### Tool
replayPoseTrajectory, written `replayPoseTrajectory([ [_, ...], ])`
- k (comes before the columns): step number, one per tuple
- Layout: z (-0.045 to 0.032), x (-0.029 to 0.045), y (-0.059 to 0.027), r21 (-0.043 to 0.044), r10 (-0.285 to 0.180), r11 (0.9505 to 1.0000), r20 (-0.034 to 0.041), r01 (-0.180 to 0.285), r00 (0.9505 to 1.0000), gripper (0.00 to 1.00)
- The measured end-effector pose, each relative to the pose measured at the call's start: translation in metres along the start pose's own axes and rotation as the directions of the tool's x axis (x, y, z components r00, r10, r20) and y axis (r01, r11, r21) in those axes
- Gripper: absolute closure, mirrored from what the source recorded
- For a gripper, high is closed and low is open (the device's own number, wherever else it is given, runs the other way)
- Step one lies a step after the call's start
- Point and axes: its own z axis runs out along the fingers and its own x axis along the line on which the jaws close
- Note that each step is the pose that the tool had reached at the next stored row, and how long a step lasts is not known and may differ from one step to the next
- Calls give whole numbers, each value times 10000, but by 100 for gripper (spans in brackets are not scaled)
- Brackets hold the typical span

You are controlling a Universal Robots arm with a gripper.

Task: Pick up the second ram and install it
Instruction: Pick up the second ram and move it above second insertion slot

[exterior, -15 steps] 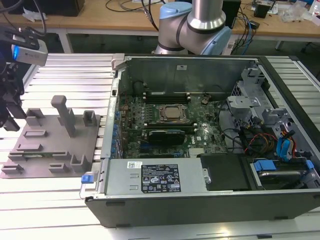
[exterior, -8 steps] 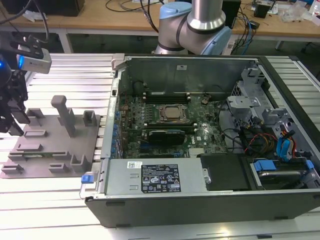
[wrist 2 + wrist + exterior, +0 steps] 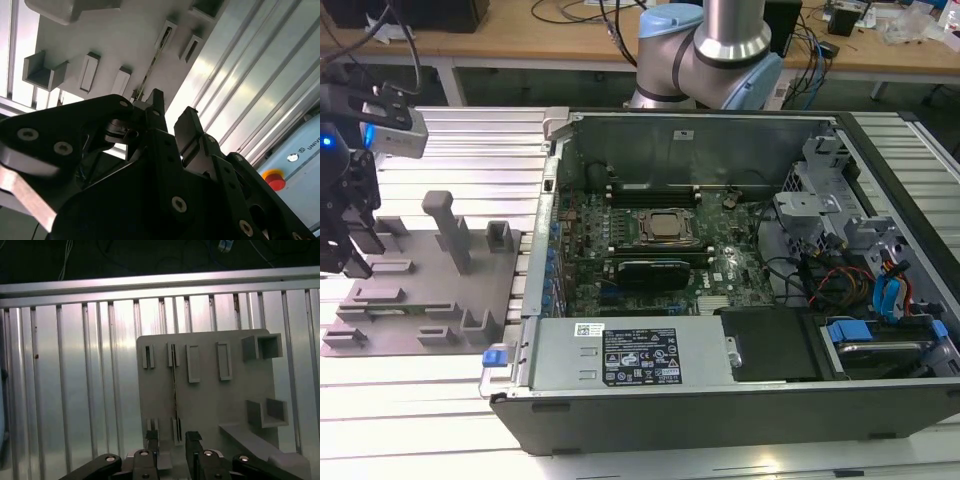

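My claw (image 3: 172, 437) hangs with jaws apart, above the ram (image 3: 174, 390), which stands on edge in the plate's (image 3: 210, 405) slots, at 9 o'clock from the case (image 3: 720, 410). Nothing gripped yet; I judge pickup and install both remain.

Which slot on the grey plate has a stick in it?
The narrow slot in line with the open pincer holds the thin stick; the neighbouring slots are empty.
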Motion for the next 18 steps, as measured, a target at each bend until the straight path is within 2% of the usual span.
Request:
replayPoseTrajectory([
  [18,317,7,-14,0,0,10000,-1,0,10000,66],
])
